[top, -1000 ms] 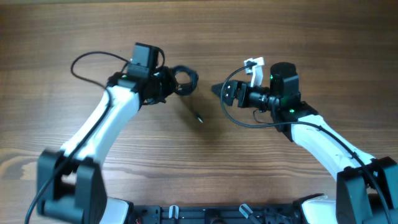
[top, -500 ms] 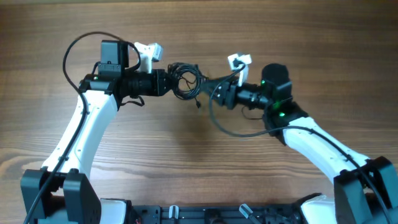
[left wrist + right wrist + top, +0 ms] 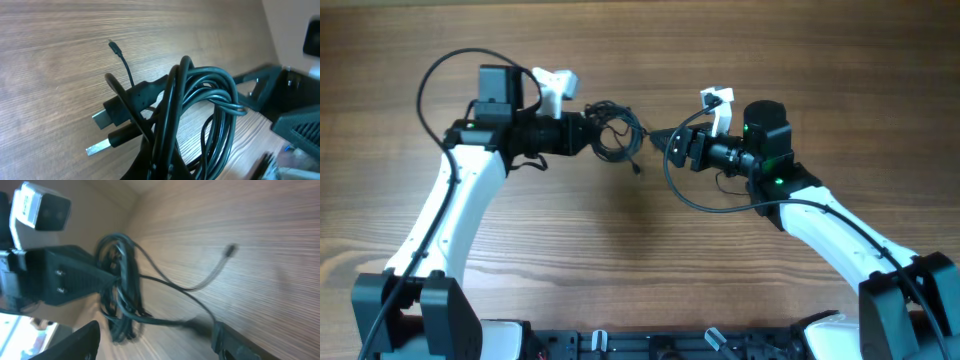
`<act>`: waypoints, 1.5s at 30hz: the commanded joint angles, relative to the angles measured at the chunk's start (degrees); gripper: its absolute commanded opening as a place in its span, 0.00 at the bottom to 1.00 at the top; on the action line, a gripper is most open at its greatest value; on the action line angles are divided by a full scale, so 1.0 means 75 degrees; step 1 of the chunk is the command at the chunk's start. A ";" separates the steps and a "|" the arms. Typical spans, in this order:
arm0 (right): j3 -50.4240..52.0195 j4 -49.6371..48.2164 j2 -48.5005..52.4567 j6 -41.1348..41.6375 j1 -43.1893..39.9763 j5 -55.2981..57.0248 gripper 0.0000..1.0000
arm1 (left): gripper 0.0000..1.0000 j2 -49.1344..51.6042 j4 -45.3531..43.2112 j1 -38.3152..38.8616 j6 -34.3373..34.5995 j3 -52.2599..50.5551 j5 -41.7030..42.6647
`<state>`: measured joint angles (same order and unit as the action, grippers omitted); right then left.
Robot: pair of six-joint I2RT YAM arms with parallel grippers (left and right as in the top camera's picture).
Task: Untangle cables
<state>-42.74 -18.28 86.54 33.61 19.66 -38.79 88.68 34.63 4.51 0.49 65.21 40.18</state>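
Observation:
The cables (image 3: 616, 133) are one tangled bundle of thin black cords, held above the table. My left gripper (image 3: 588, 133) points right and is shut on the bundle's left side. In the left wrist view the bundle (image 3: 200, 110) loops up from my gripper (image 3: 165, 169), with a silver USB plug (image 3: 97, 148) and a small plug (image 3: 112, 45) sticking out. My right gripper (image 3: 665, 143) points left, just right of the bundle, jaws wide apart. In the right wrist view one strand (image 3: 165, 322) runs from the bundle (image 3: 120, 285) between its open fingers (image 3: 82, 340), gripper middle (image 3: 156, 332). A loose end hangs down (image 3: 637, 168).
The wooden table (image 3: 640, 260) lies under both arms. A thick arm cable loops out behind my left arm (image 3: 435, 75), another loops below my right wrist (image 3: 695, 198). The right arm's dark body (image 3: 280, 95) fills the right side of the left wrist view.
My left arm has swung out and turned to point right, carrying the bundle. My right gripper moved slightly closer to the bundle.

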 commanded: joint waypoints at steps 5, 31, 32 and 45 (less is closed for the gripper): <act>-0.0070 0.0271 -0.0082 -0.0685 0.0452 0.0530 0.68 | 0.04 -0.0122 -0.0009 -0.1239 0.1428 0.0064 0.1961; -0.0070 -0.0965 -0.0082 -0.0256 0.1172 0.1416 0.61 | 0.04 -0.0122 0.0933 -0.0915 0.1801 0.0064 0.2323; -0.0070 -0.0962 -0.0082 -0.0254 0.1172 0.1416 0.61 | 0.04 -0.0122 0.0933 -0.0915 0.1798 0.0064 0.2264; -0.0070 0.0318 0.0463 0.1355 0.1160 0.3771 0.39 | 0.04 -0.0125 -0.0003 -0.0070 0.1798 0.0064 0.3602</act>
<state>-43.09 -21.93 88.12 39.88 28.18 -23.40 88.68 36.36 4.91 14.17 65.19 59.09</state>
